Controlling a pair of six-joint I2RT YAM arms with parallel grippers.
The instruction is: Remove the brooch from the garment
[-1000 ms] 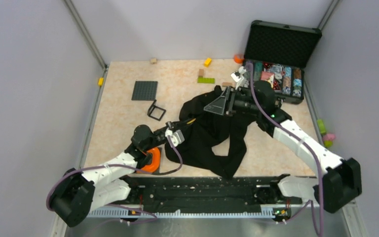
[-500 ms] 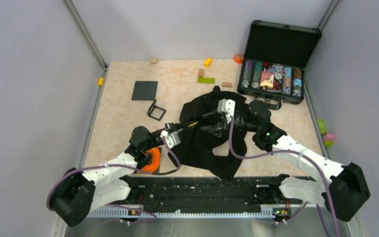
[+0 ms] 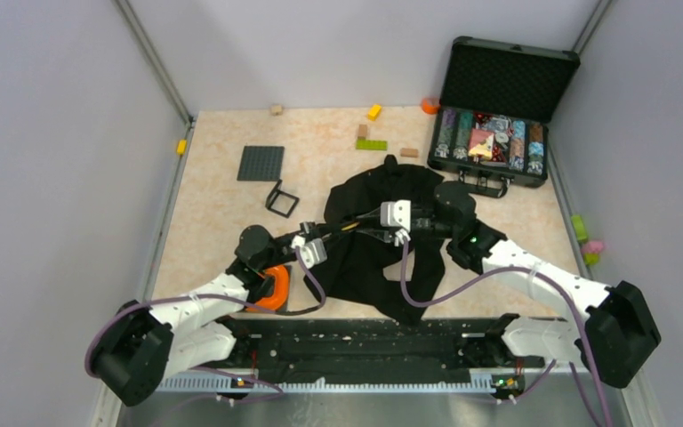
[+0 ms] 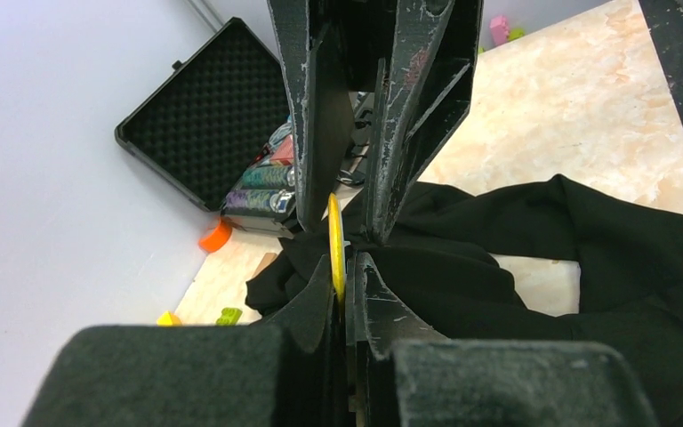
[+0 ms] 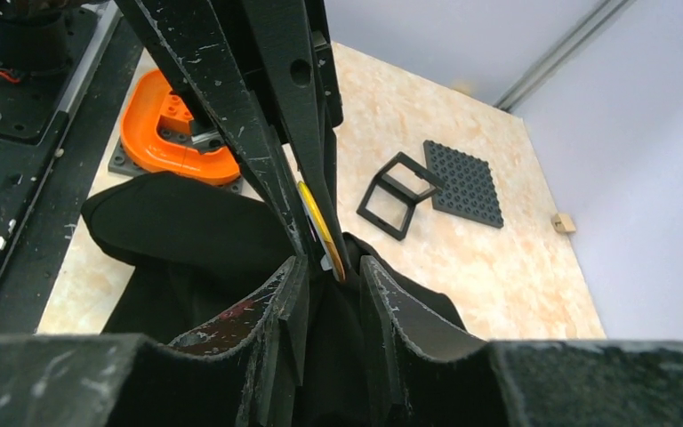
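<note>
A black garment [image 3: 365,258] lies crumpled mid-table. My left gripper [image 3: 354,225] is shut on the brooch [image 4: 335,238], a thin disc seen edge-on with a yellow rim and a whitish patch, held just above the cloth. My right gripper [image 3: 366,231] faces it from the right, open, its fingers [image 5: 289,294] on either side of the brooch's [image 5: 320,227] free edge; whether they touch it does not show. The garment [image 5: 187,231] hangs below both grippers. In the left wrist view the right gripper's fingers [image 4: 320,98] come down from the top.
An open black case [image 3: 498,142] of coloured chips stands at the back right. An orange piece [image 3: 276,286] sits under the left arm. A black square frame [image 3: 281,198], a dark baseplate [image 3: 261,163] and small bricks [image 3: 372,144] lie at the back.
My right arm has swung from the case down and left to meet the left gripper, and its open fingers now straddle the brooch. The left arm has barely moved.
</note>
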